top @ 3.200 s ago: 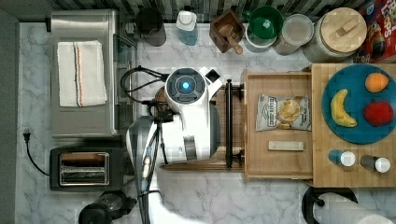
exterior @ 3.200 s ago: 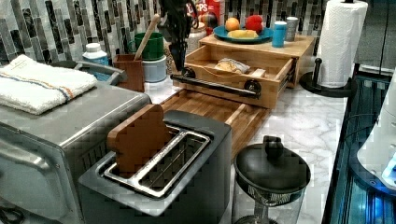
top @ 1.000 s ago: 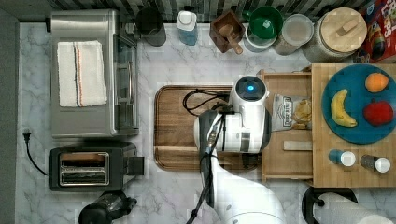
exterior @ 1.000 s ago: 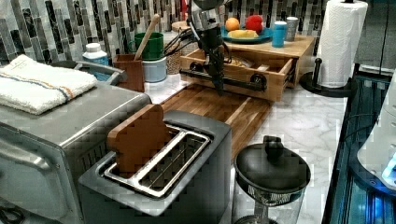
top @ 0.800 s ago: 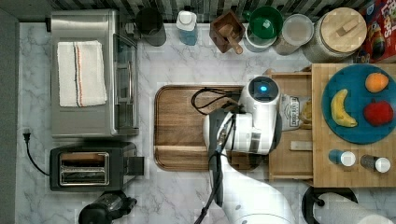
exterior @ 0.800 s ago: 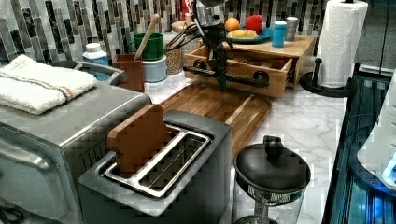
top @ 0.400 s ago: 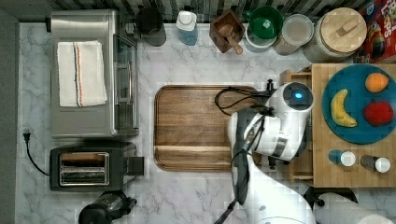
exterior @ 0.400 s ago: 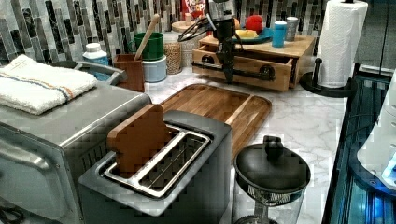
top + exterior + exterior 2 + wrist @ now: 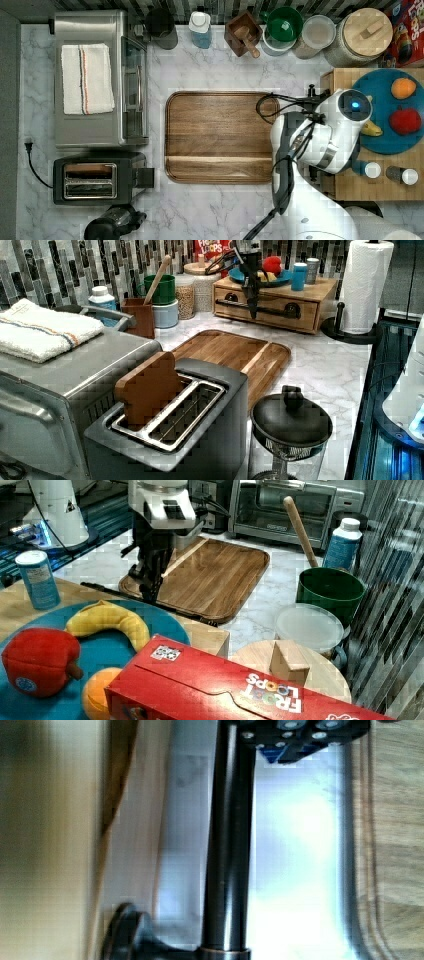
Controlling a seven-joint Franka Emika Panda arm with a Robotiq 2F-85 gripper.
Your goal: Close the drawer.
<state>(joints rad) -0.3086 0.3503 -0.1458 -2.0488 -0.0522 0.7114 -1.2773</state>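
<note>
From the top view, a white marble counter (image 9: 220, 210) carries a dark cutting board (image 9: 220, 135) in the middle. A toaster oven (image 9: 95, 30) with a folded towel (image 9: 85, 77) on it and a toaster (image 9: 95, 180) stand on the top view's left. On the top view's right is a thick wood block (image 9: 380, 180) bearing a blue plate (image 9: 385, 145). My arm (image 9: 325, 135) reaches over the block's edge that faces the board, and no tray sticks out from under it.

From the left view, a striped tile wall (image 9: 60, 265) backs the counter, and a paper towel roll (image 9: 367, 285) stands beside the block. The drawer (image 9: 295, 302) sits pushed into the block, its front flush with the block's face. My gripper (image 9: 253, 310) hangs straight down in front of it, at the dark bar handle (image 9: 275, 311).

From the right view, a red cereal box (image 9: 225, 690) and a banana (image 9: 107, 620) lie in the foreground. Behind them my gripper points down at the handle, between the block and the board. How wide it stands I cannot tell here.

From the wrist view, the handle runs right past the gripper's black tip. The drawer's pale wood front is to one side of the bar, and bright marble and the board's rim are to the other. Whether I touch the bar I cannot tell.
</note>
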